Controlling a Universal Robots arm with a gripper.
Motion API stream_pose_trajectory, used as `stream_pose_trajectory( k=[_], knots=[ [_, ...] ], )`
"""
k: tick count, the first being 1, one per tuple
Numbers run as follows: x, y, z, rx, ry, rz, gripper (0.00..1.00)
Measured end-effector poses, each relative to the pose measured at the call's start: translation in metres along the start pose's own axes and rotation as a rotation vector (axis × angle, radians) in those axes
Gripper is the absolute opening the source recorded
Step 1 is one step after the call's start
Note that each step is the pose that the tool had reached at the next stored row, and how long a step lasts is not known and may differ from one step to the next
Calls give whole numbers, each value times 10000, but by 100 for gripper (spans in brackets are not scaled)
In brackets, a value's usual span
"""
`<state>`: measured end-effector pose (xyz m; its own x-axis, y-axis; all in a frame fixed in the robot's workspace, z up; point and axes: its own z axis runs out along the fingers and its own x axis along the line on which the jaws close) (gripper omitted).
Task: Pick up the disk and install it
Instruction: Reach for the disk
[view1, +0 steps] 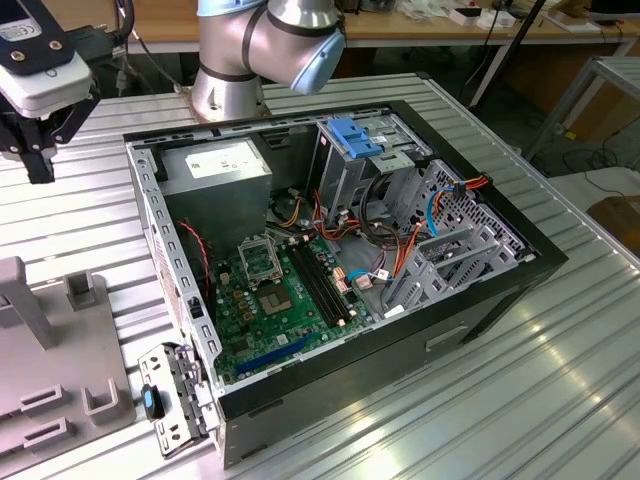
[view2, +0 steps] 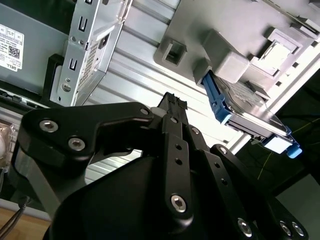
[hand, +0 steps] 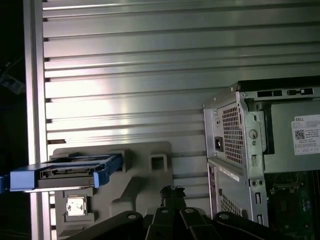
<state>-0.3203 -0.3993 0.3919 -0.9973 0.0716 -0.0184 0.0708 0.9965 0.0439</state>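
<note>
The disk (view2: 248, 114) is a grey-black drive in a bright blue carrier, standing on edge in a slot of a grey holder block (view2: 235, 30). The first wrist view has the disk (hand: 65, 172) edge-on on that same block (hand: 145, 172). My gripper (view1: 40, 172) hangs above the ribbed table at the exterior view's far left, behind the block (view1: 55, 385). In both wrist views its black fingers meet at one tip (view2: 173, 102) (hand: 172, 192), shut with nothing between them, and the disk lies some way off to one side.
An open computer case (view1: 330, 250) lies on the ribbed metal table (view1: 520, 390). It holds a green motherboard (view1: 285, 290), a power supply (view1: 215, 170) and a grey drive cage topped by a blue bracket (view1: 355, 135). The arm's base (view1: 235, 70) stands behind the case.
</note>
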Motion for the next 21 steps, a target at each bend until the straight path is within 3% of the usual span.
stream_pose_trajectory(
  k=[11, 21],
  knots=[
    [125, -9, 0, 0, 5, 0, 11],
    [294, -21, -2, 0, 9, 0, 11]
  ],
)
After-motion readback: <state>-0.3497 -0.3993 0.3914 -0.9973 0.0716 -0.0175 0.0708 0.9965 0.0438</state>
